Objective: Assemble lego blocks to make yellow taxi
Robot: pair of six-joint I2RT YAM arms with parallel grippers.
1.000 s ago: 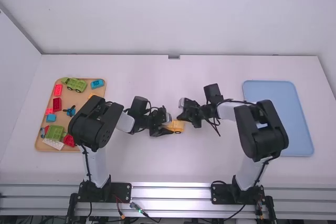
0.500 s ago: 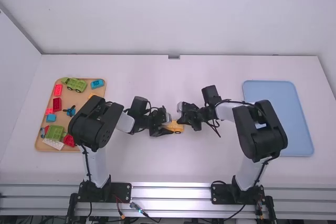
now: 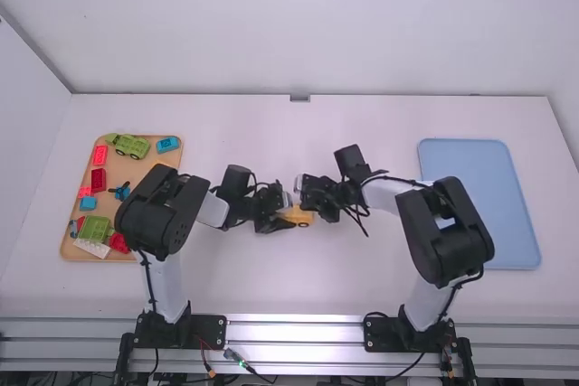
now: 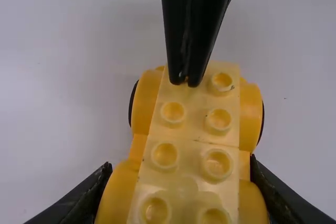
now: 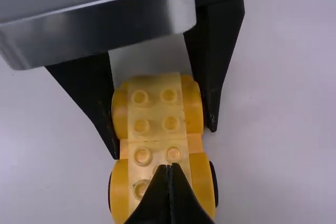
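L wrist view: the L gripper (image 4: pixel 178 174) has the yellow car base (image 4: pixel 194 142) clamped by its sides, studs up. The R gripper (image 4: pixel 187 81) is closed w/ nothing btwn its tips, which sit at the base's far end, over the end studs; can't tell if they press or just hover. R wrist view: same closed tips over one end, L gripper straddling the other; its fingers lean a bit, so the base could twist or tip if the push comes down off-centre. Prob. step: pressing the studded plates home. Main risk: force on one end only, b/c the tips are narrow; that end seats while the other pops up, or the base pivots in the grip. Tips could also skid off a round stud and knock the L gripper. High view: base is mid-table, approx. halfway btwn the far and near edges of the table (image 3: pixel 362 287). Wooden tray (image 3: pixel 136 260) w/ spare blocks (image 3: pixel 98 180) is by the left edge, blue tray (image 3: pixel 479 205) by the right edge. Arms nearly meet, so a sideways slip might mean a bump.
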